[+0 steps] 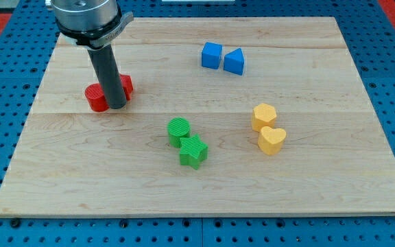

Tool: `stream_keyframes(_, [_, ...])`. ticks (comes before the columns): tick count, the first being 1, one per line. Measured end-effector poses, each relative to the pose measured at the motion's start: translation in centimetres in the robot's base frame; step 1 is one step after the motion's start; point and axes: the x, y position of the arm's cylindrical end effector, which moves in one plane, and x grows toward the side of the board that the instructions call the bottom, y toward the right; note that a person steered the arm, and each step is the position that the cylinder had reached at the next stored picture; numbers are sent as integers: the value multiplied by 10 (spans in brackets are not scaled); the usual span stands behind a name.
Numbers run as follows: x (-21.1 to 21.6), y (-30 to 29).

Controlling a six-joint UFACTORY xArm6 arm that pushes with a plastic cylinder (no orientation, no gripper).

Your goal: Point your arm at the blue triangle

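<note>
The wooden desk (pixel 204 195) fills most of the view, with bare wood along its bottom edge and down the middle. My tip (pixel 116 106) rests between two red blocks (pixel 96 98) near the view's left edge; there is no gripper, only the rod. The blue triangle (pixel 234 62) sits near the top edge, touching a blue cube (pixel 212 55), well apart from my tip. Green blocks (pixel 193 151) and yellow blocks (pixel 271 140) lie lower down.
</note>
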Motion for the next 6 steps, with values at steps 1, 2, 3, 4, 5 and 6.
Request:
stream_keyframes(1, [0,-2])
stream_keyframes(2, [2,-2])
stream_keyframes(3, [4,-2])
stream_keyframes(4, [6,-3])
stream_keyframes(5, [6,6])
stream_keyframes(6, [-13,95])
